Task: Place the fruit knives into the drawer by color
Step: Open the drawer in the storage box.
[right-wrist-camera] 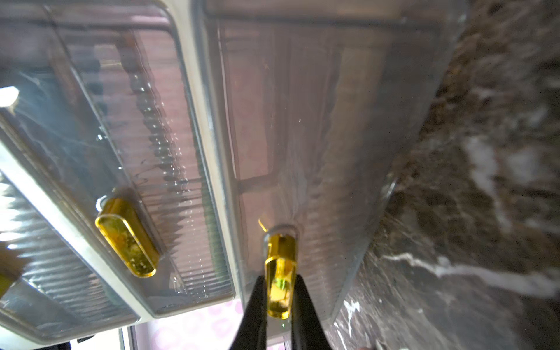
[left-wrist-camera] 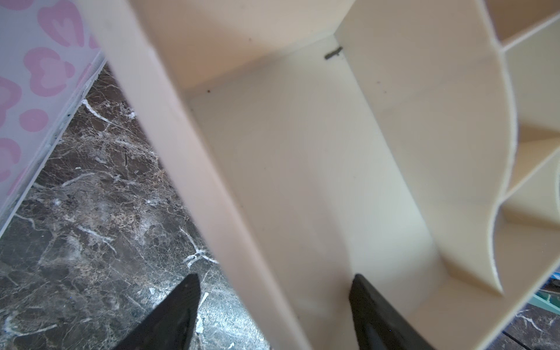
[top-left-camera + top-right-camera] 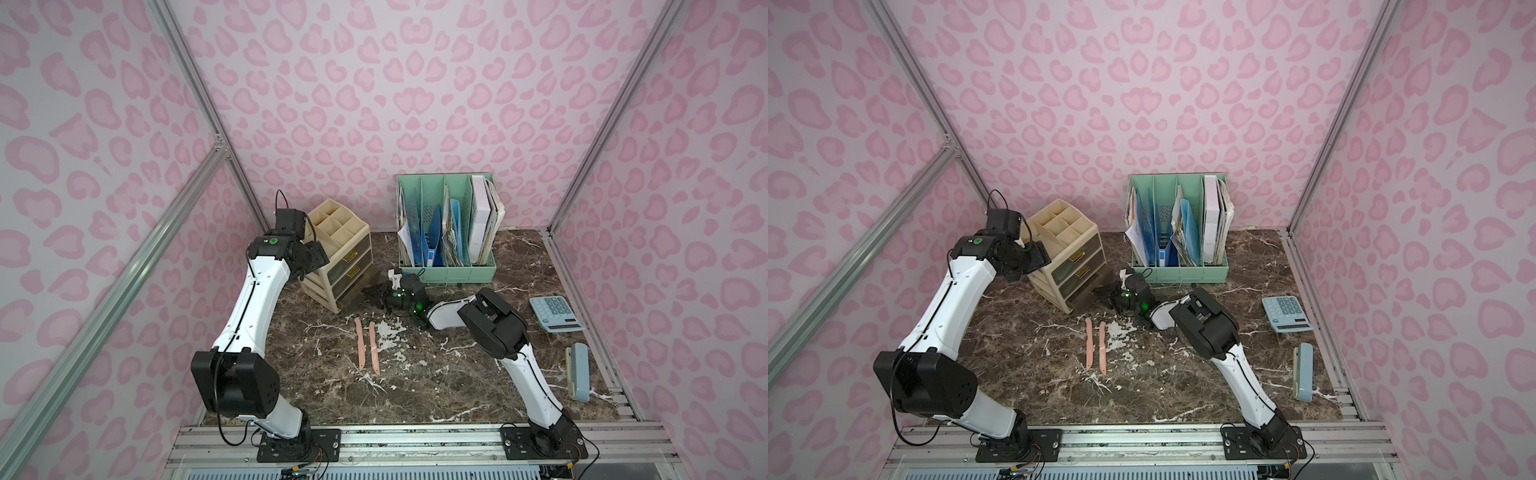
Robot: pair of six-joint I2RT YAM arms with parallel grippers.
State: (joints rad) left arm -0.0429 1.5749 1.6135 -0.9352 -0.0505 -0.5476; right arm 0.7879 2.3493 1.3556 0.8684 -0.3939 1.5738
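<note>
Two salmon pink fruit knives [image 3: 359, 343] [image 3: 374, 348] lie side by side on the marble table [image 3: 436, 374], in front of the cream drawer unit [image 3: 336, 257]; both top views show them [image 3: 1089, 344] [image 3: 1101, 348]. Low at the unit's front, my right gripper [image 1: 278, 281] is shut on the amber handle [image 1: 280, 266] of the bottom drawer [image 1: 318, 151]. In a top view the right gripper [image 3: 372, 293] reaches in from the right. My left gripper [image 2: 274, 278] is open and straddles the side wall [image 2: 188, 169] of the unit's top tray, one finger outside and one inside. No other knives show.
A green file rack [image 3: 446, 224] with folders stands behind the right arm. A pale blue calculator [image 3: 557, 313] and a pale blue stapler [image 3: 578, 376] lie near the right edge. The middle drawer's amber handle [image 1: 127, 239] is beside the held one.
</note>
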